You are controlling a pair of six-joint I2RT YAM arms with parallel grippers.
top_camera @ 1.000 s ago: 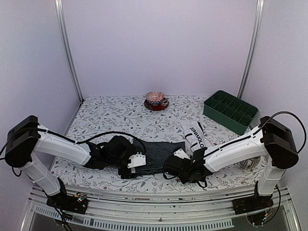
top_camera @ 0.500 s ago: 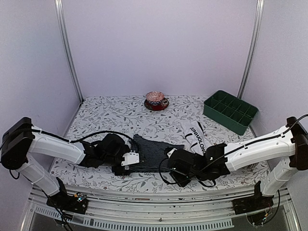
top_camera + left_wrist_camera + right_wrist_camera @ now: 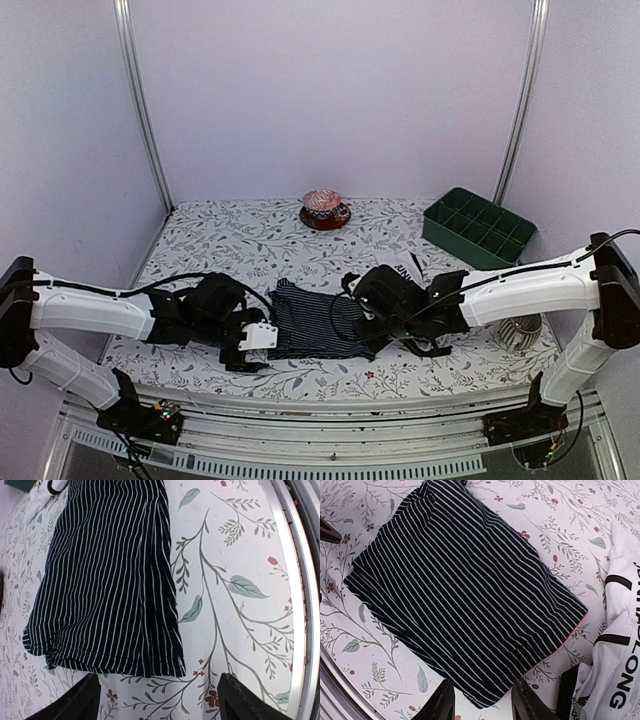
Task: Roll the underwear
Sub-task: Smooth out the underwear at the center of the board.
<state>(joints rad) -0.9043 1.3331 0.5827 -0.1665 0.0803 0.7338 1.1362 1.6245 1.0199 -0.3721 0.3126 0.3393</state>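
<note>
- In the top view, the right arm covers most of the white brief (image 3: 412,268). Only a small part with black trim shows, at about 2 o'clock from the striped brief (image 3: 310,320).
- The right wrist view shows more of the white brief (image 3: 620,645) at its 3 o'clock edge. It is cut off by the frame, and its black lettering reads only in part.
- The striped brief lies flat at about 6 o'clock on the floral tablecloth (image 3: 230,250), between the two grippers. From above, its right end is hidden under the right gripper (image 3: 372,335).
- The left wrist view crops the far end of the striped brief (image 3: 105,580) at 12 o'clock. Its near hem is fully visible.
- The left gripper (image 3: 157,700) stands open with its fingertips wide apart over bare cloth. They are just short of the hem and hold nothing.
- The right gripper (image 3: 482,705) has its jaws partly parted. The near corner of the striped brief (image 3: 465,595) lies flat between the tips and is not pinched.
- A pale ribbed object behind the right arm, at 4 o'clock on the table, is too hidden to identify.
- The metal front rail (image 3: 300,580) runs close beside the left gripper, so there is little room toward 6 o'clock.
- Bare tablecloth opens toward 12 o'clock as far as the bowl on its saucer (image 3: 324,208).
- The green divided tray (image 3: 478,232) sits at 2 o'clock, close to the white brief but well apart from the striped one.
</note>
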